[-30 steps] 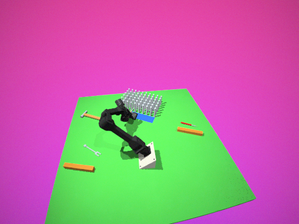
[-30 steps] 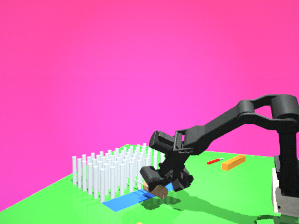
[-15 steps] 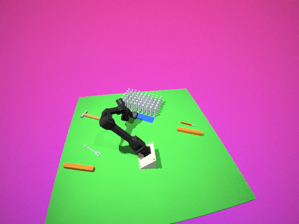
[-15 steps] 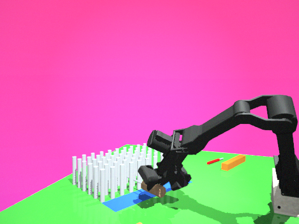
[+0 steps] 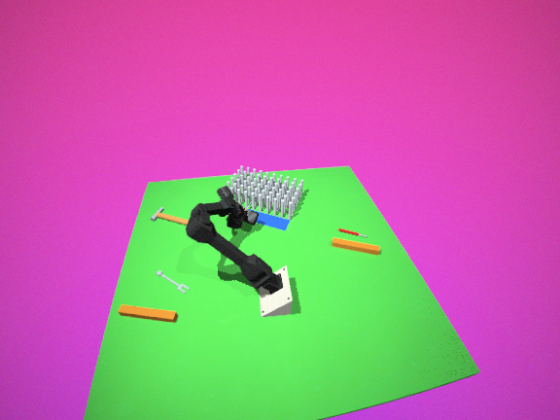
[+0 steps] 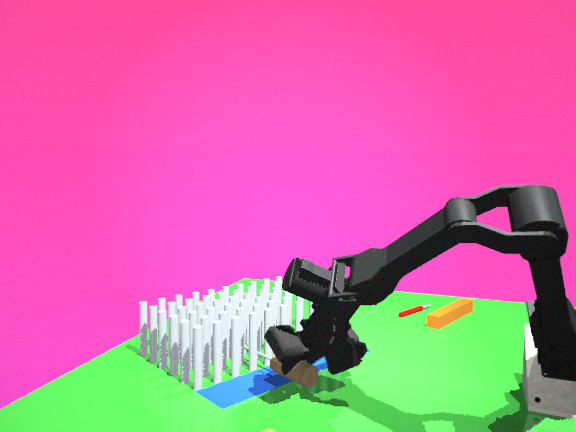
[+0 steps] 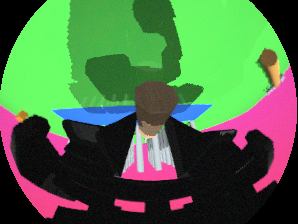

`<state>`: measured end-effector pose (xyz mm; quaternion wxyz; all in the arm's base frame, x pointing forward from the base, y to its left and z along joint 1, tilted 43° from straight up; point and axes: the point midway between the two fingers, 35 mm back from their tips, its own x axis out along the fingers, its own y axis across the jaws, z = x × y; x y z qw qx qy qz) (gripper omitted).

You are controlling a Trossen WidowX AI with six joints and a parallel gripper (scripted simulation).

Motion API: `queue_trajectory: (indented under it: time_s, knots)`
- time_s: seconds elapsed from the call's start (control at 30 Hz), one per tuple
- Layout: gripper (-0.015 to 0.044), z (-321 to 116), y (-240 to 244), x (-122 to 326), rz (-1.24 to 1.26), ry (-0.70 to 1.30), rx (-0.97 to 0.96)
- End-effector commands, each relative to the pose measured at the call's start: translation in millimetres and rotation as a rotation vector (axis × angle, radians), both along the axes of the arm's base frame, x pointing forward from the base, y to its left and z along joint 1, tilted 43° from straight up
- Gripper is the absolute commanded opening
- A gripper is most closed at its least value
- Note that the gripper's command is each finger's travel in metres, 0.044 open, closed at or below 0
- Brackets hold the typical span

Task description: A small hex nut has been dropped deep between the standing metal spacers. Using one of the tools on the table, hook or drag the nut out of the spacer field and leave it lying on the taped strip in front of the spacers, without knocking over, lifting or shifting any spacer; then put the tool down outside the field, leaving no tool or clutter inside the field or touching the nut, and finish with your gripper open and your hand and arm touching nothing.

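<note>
My gripper [image 5: 244, 220] [image 6: 312, 363] [image 7: 151, 116] is shut on the brown handle [image 6: 298, 372] [image 7: 156, 100] of a tool, low over the taped strip's area. The tool's thin grey rod [image 6: 257, 353] points from the handle to the front spacers and passes out of sight among them; its tip is hidden. The metal spacers [image 5: 245, 199] [image 6: 198, 357] [image 7: 140, 150] stand upright in rows. The blue taped strip [image 5: 274, 222] [image 6: 225, 395] [image 7: 85, 116] lies along their front, partly in my shadow. The hex nut cannot be made out in any view.
A hammer [image 5: 172, 218] lies left of the arm, a grey forked tool [image 5: 170, 281] nearer the front left. A red-handled tool [image 5: 349, 232] [image 6: 411, 311] lies at the right, beside an orange bar [image 5: 356, 246] [image 6: 450, 315]. Another orange bar [image 5: 147, 313] lies at the front left.
</note>
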<state>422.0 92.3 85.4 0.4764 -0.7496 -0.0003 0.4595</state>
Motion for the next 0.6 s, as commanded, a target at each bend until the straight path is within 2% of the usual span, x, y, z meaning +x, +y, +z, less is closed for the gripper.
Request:
queue_trajectory:
  time_s: [0.0,0.57]
  knots:
    - [0.0000,-4.1,1.4,0.1,-0.009,0.001,-0.002]
    - [0.0000,-2.5,5.7,-7.2,-0.008,0.000,-0.002]
